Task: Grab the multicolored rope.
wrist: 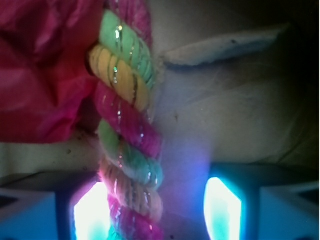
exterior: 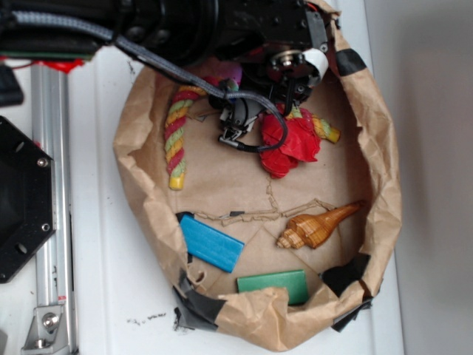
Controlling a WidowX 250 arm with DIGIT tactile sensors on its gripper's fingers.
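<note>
Looking at the exterior view, we see the gripper (exterior: pixel 238 124) low inside the brown paper bag (exterior: pixel 384 192), between the multicolored rope (exterior: pixel 177 140) arcing up the bag's left side and the crumpled red ball (exterior: pixel 292 142), so drifting right risks snagging the ball. In the wrist view the rope (wrist: pixel 127 130) runs between our spread, empty fingers (wrist: pixel 90 212) but hugs the left one, with the red ball (wrist: pixel 42 75) touching it, so closing may pinch off-center and let it roll out.
</note>
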